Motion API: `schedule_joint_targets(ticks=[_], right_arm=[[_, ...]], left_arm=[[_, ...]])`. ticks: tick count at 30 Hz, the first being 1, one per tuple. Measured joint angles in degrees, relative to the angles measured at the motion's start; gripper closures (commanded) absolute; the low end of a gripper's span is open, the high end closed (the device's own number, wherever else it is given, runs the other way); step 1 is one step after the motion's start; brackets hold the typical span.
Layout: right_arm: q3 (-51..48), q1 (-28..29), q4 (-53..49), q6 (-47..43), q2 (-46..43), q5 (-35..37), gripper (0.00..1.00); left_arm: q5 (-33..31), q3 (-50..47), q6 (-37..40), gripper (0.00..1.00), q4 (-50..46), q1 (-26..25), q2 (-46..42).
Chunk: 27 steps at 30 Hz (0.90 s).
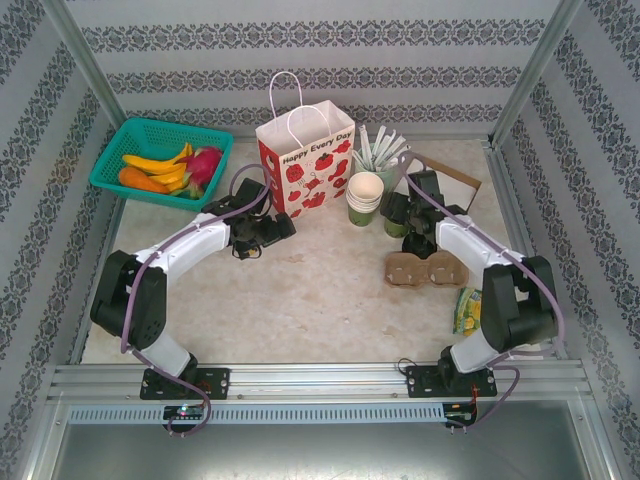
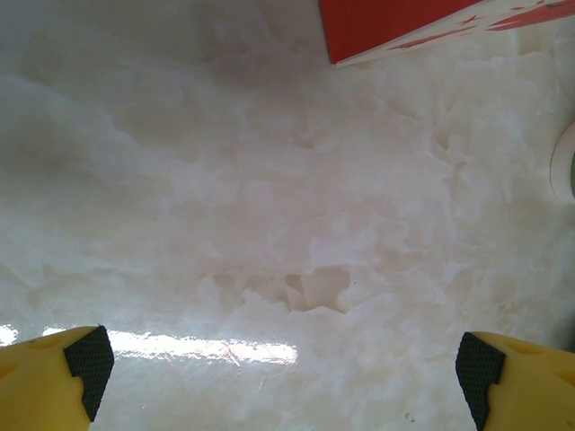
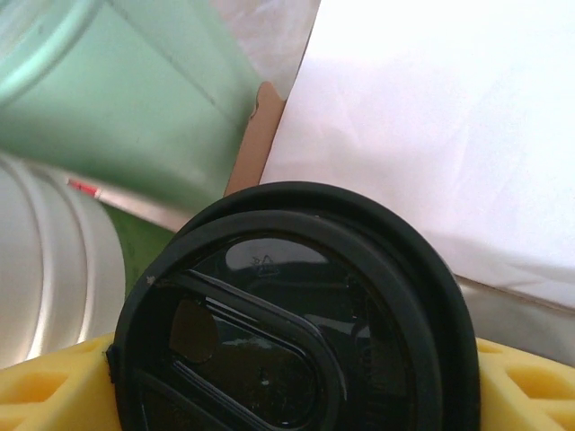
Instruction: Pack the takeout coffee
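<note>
right gripper: the right gripper (image 3: pixel 292 388) has its yellow fingers (image 3: pixel 45 391) snug against both sides of the cup's lid. So the jaws are fairly wide apart but clamped on it, not empty.

coffee: the takeout coffee (image 3: pixel 287 305) is a small dark-green paper cup with a round black plastic lid. That lid takes up the lower middle of the right wrist view. From above, the cup is right of centre, tucked in at the gripper. Honestly can't tell if it's resting on the table or lifted a bit.

neighbours: a stack of green paper cups (image 1: pixel 365 195) is just to its left. A pale green cup of white sticks (image 1: pixel 383 160) is just above it, and a brown cardboard cup carrier (image 1: pixel 428 268) is just below.

bag: a white paper bag with red strawberry print (image 1: pixel 305 155) stands upright at upper centre, handles up, a little left of the cup stack.

left gripper: the left gripper (image 2: pixel 283 364) is spread all the way open with nothing between the jaws. It hangs over the bare white marbled table (image 2: pixel 269 197), with the bag's red corner at the upper right of its view.

other stuff: a teal plastic basket of fruit (image 1: pixel 120 150) is at upper left, well apart from everything else.
</note>
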Motion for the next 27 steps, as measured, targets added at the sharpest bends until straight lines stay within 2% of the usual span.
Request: schedule_joint_targets(ticks=[15,27], right_arm=[[11.41,-4.07,1.62,-0.04,11.32,-0.07,0.29],[13.35,-5.01,1.4,-0.85,12.87,-1.18,0.14]], left_arm=[[-0.31,-1.6,0.2,0.0,1.95,0.0,-3.69],[-1.6,-1.6,0.22,0.0,2.29,0.0,-5.11]])
